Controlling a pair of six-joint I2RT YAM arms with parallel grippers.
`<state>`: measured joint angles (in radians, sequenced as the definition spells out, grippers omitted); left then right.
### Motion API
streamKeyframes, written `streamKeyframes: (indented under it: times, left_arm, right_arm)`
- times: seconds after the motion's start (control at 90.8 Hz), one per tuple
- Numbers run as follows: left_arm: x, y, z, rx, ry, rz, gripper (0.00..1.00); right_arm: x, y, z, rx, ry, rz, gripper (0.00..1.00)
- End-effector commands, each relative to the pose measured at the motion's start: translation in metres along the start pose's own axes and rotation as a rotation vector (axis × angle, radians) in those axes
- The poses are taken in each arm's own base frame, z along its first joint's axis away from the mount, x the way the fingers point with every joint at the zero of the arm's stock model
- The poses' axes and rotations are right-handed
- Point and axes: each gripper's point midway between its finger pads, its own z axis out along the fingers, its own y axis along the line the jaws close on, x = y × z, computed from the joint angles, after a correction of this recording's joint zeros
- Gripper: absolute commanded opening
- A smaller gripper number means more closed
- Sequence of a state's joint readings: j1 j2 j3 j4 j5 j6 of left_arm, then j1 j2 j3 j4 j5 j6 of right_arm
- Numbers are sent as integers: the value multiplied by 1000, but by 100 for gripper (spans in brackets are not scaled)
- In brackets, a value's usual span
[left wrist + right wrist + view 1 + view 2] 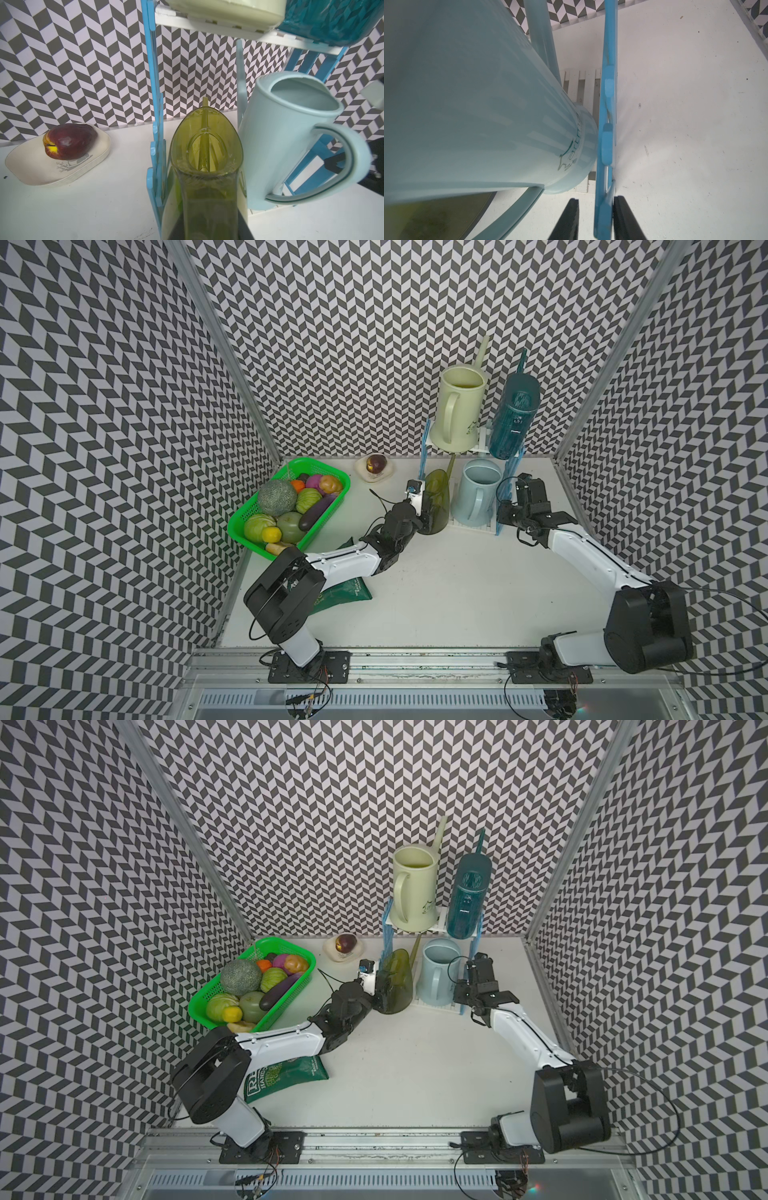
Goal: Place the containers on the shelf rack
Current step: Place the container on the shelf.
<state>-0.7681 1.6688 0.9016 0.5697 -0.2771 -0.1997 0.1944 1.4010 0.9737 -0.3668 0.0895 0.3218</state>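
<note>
Black-and-white chevron walls (353,323) close in a white worktop (457,593). At its back stands the two-tier shelf rack (424,456). On the top shelf are the cream watering can (457,410) and the dark teal watering can (513,418), side by side and upright. The pale blue watering can (473,493) stands on the lower shelf.

The olive-green watering can (436,497) sits just beside it, between it and the rack's left blue side panel (154,124), at the shelf's front edge. Whether its base rests fully on the slats is hard to tell. The left gripper (426,519) has its fingers pinched on this can's near end.

The right gripper (596,198) straddles the rack's right side panel (607,104), fingers spread. One finger lies against the panel's outer face and the other stands clear of its inner face.

Left of the rack is a cream dish (388,475) holding a dark red fruit (70,143). Beyond it is a green basket (320,462) heaped with fruit and vegetables. A green snack bag (299,1073) lies under the left arm.
</note>
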Motion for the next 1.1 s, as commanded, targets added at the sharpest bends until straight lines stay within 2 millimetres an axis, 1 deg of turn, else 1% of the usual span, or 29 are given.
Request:
streamKeyframes:
  times: [0.0, 0.253, 0.76, 1.091]
  left_arm:
    - [-33, 12, 1, -73, -167, -12, 0]
    - [-13, 15, 18, -108, -179, 9, 0]
    - [13, 12, 56, -135, -164, 87, 0]
    - [32, 11, 71, -145, -116, 114, 0]
  right_arm:
    - [-11, 9, -9, -31, -48, -14, 30]
    - [-6, 8, -9, -28, -42, -22, 30]
    - [-4, 4, -12, -14, -44, -25, 31]
    - [-3, 2, -15, -10, -44, -24, 31]
